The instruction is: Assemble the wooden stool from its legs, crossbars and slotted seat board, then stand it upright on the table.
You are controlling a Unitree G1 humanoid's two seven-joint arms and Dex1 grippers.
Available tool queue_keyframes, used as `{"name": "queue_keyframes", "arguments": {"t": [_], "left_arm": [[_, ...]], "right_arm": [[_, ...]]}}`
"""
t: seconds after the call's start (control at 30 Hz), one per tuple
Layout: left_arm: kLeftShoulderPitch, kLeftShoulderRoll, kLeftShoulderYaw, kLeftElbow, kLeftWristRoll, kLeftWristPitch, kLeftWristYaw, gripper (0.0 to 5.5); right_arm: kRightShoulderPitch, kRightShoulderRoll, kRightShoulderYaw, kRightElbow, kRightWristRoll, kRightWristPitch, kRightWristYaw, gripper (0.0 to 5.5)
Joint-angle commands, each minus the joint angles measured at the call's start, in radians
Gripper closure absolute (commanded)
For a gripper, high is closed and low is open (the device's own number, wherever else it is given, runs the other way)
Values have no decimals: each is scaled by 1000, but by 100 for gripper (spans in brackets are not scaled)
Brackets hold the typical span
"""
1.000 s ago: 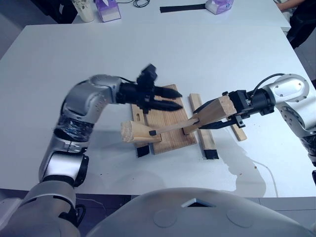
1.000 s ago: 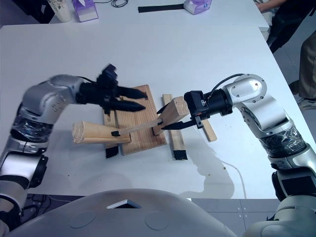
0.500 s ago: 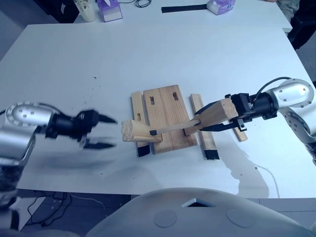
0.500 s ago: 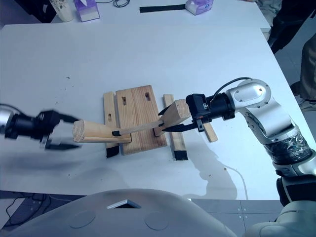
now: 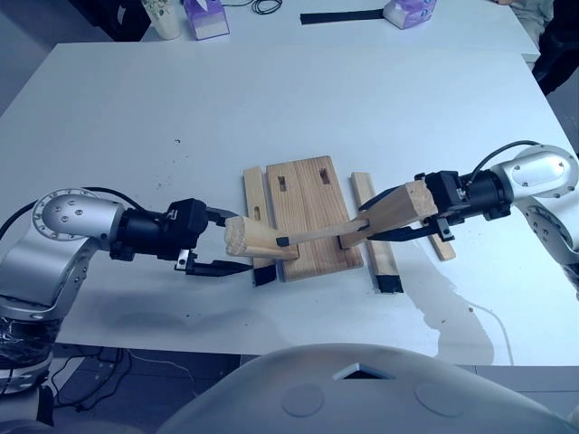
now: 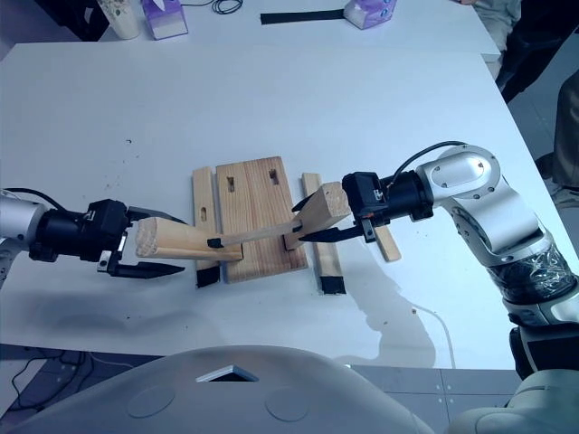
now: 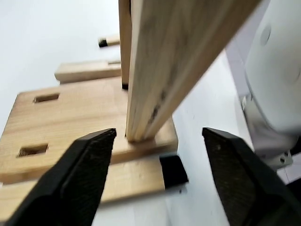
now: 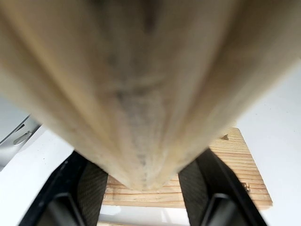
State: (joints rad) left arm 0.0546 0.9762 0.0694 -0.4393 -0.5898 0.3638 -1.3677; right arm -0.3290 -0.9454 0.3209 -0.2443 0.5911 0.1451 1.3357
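Note:
The slotted seat board (image 5: pixel 308 203) lies flat on the white table (image 5: pixel 362 108). On it stands a part-built frame: a left leg (image 5: pixel 258 240) and a right leg (image 5: pixel 393 206) joined by a crossbar (image 5: pixel 312 237). My right gripper (image 5: pixel 427 213) is shut on the right leg's outer end, which looms close in the right wrist view (image 8: pixel 141 70) between the black fingers (image 8: pixel 89 183). My left gripper (image 5: pixel 224 241) is open, one finger on either side of the left leg's free end. In the left wrist view that leg (image 7: pixel 178 61) runs between the open fingers (image 7: pixel 80 174).
One loose leg (image 5: pixel 252 194) lies along the board's left side and another (image 5: pixel 375 253) along its right, both with black ends. A thin crossbar (image 5: pixel 441 244) lies under the right gripper. Tissue boxes (image 5: pixel 205 16), a cup (image 5: pixel 163 16) and a black strip (image 5: pixel 339 16) line the far edge.
My left arm left its place over the seat board, swung out to the left, then came back in so its open fingers straddle the left leg's end. The right gripper kept its hold.

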Motion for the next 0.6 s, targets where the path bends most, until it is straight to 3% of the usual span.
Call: {"name": "queue_keyframes", "arguments": {"t": [0.03,0.27,0.6], "left_arm": [[-18,-11,8,-45,-59,53,32,309],[-59,-29,-19,-49,-68,79,62,419],[-183,-140,-91,-77,-98,208,156,465]], "right_arm": [[46,-45,84,38,-144,73,59,349],[40,-40,89,37,-147,73,61,349],[-18,12,130,39,-153,93,74,349]]}}
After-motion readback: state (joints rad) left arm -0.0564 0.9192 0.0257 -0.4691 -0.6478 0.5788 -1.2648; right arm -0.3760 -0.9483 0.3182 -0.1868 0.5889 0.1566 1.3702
